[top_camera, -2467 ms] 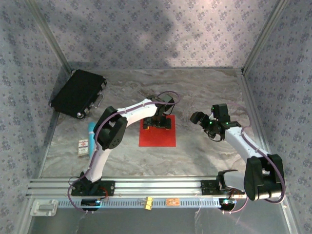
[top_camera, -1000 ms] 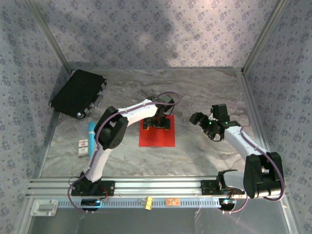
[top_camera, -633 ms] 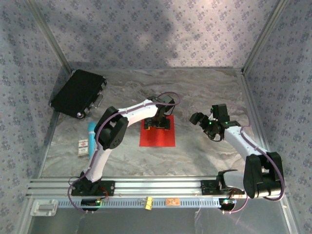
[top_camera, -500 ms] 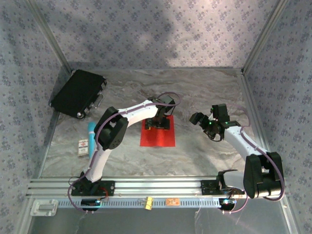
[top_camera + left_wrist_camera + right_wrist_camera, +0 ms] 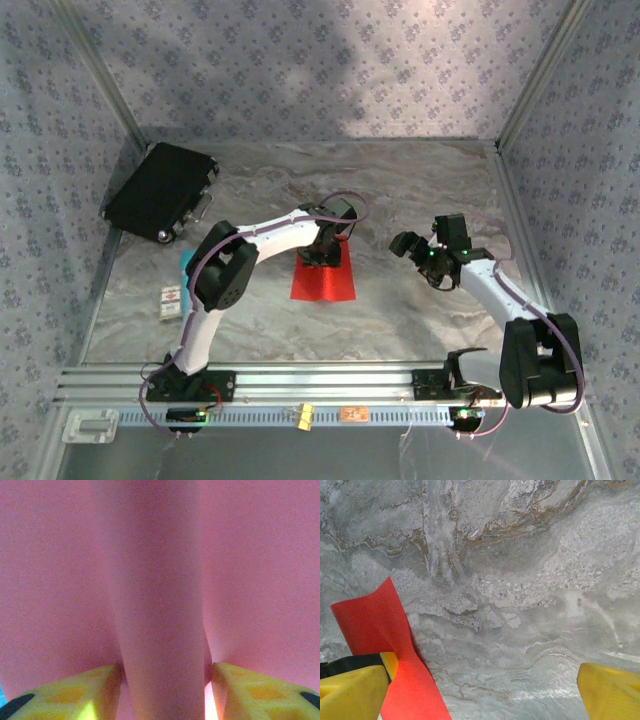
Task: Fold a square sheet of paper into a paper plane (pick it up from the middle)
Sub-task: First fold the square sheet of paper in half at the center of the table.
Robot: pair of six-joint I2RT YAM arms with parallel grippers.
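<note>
The square sheet of paper [image 5: 322, 283] is bright red and lies mid-table, drawn in narrower at its far end. My left gripper [image 5: 325, 252] points down on that far middle. In the left wrist view the paper [image 5: 160, 580] rises as a rounded ridge between the two yellow fingers [image 5: 75, 695], and both press against it; the left gripper [image 5: 165, 680] is half open, still closing on that ridge. My right gripper [image 5: 415, 245] hovers to the right of the sheet, open, with nothing between its fingers [image 5: 610, 690]. A lifted edge of the paper [image 5: 375, 620] shows at the left of the right wrist view, above bare marble.
A black case [image 5: 160, 190] lies at the back left. A blue-tipped tool [image 5: 187, 265] and a small card [image 5: 172, 300] sit by the left arm. The metal rail [image 5: 300, 385] runs along the near edge, with an orange tag [image 5: 352, 413] in front.
My left gripper's jaws have closed in on the sheet's middle, and the paper has bunched into a ridge and looks narrower from above. The right arm has not moved.
</note>
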